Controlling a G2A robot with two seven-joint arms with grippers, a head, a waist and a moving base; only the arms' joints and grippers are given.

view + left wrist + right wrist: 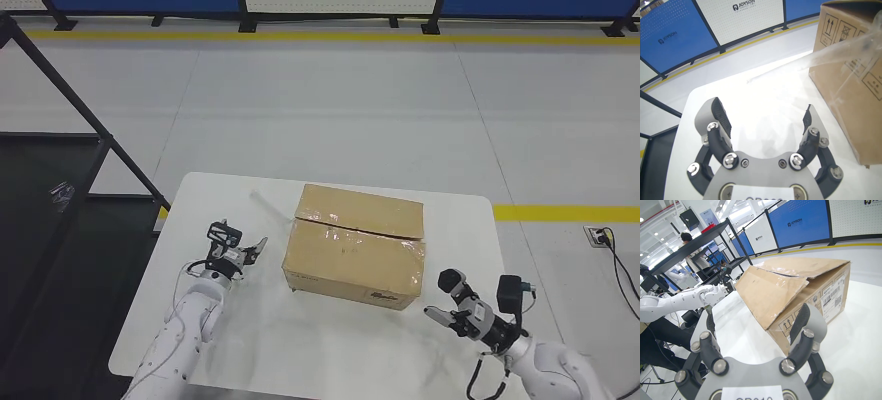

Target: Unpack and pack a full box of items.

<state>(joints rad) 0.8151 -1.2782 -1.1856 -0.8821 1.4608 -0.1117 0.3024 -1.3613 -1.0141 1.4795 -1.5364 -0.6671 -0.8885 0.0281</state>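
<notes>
"Jaws on both your arms stood wide, holding nothing. Where was the box (355,245)?"

"Mid-frame in the top view, flat on the bench (250,340). Your left jaws hung near its left wall, not touching. Your right jaws hung off its lower-right corner, also clear."

"How did you expect it to handle?"

"Heavy, I'd guess, if it was full. The cardboard looked stiff at the edges, but the top flaps (776,285) were bowed and their seam was split. The glossy tape (838,55) would likely be slippery."

"Where should you have taken hold?"

"You'd pinch a flap's free edge to open it, and press opposite walls only to shift the box."
</notes>
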